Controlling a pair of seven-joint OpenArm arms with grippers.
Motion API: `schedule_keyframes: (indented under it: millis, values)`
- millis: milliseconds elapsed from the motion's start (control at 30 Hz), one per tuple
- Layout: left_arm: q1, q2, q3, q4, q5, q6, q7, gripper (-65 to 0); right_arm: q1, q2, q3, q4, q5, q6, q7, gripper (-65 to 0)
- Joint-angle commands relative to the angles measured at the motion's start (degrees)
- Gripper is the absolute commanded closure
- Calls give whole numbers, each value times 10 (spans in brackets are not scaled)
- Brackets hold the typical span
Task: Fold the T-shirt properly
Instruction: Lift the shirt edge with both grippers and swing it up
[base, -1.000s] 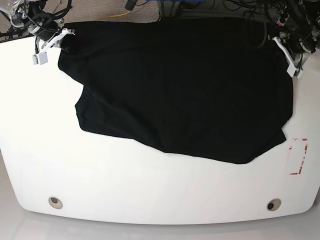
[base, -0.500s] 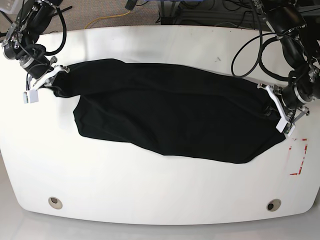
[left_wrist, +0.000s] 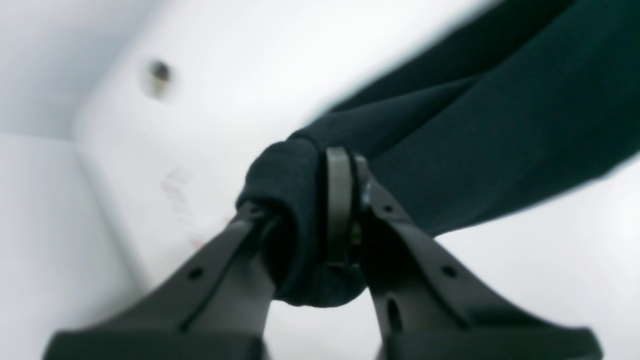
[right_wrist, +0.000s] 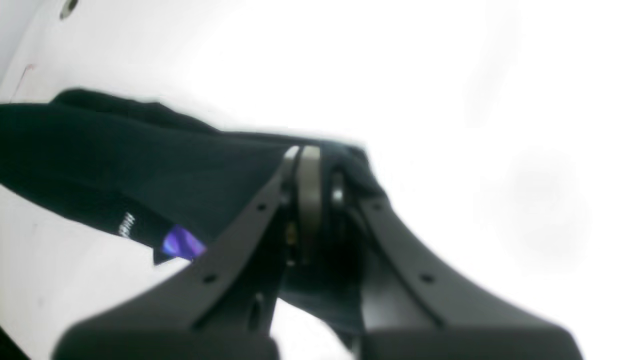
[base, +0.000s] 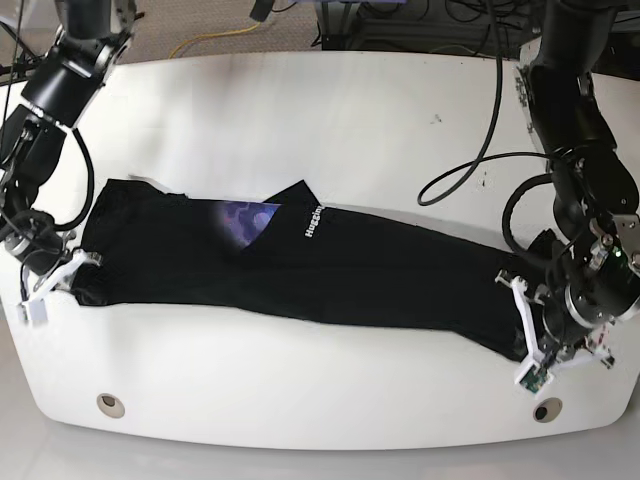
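Here our left gripper (base: 522, 335) and right gripper (base: 62, 280) each pinch a T-shirt (base: 330, 270) edge. If unevenly lowered, we judge the fold could skew or bunch on the table (base: 320, 120).

T-shirt (base: 330, 275): black, soft fabric, folded lengthwise into long narrow band across table, running left to right w/ slight downward slant toward right in base view. Both ends bunched and pinched. Near upper middle, a flap turned over, showing small white lettering + bluish-purple patch. Wrist views blurred; fabric gathered in thick wad at each end.
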Motion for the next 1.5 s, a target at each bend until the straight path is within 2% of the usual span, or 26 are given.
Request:
schedule_keyframes:
  millis: [0,167,300,467,667,767,900,1033,1167,1367,1467]
  values:
    - [-81,20,9,10,44,0,-11,-35,104,47,-44,-43,1,2,18,0]
    - [-176,42,12,10,93,0,-11,-35,242,90,-117,-108,-1,2,18,0]
    - [-241,46,12,10,113,0,-11,-35,348,128,-185,-157,-1,2,18,0]
    - [-344,36,12,5,114,0,-11,-35,486,168,-277,-180,0,2,18,0]
    - [-438,10,31,-53,111,0,-11,-35,613,198,-384,-181,2,1,13,0]
    - [-460,9,34,-61,111,0,-11,-35,613,207,-426,-181,3,1,5,0]
    - [-462,5,34,-60,110,0,-11,-35,613,210,-444,-181,3,2,-9,0]
    - [-395,8,34,-50,109,0,-11,-35,613,217,-442,-181,3,2,-16,0]
    - [-315,8,49,-12,109,0,-11,-35,598,225,-400,-179,4,2,-16,0]
    - [-200,7,58,45,109,0,-11,-35,474,227,-310,-178,4,2,-19,0]
    - [-152,5,58,65,109,0,-11,-35,411,236,-276,-178,37,2,-20,0]
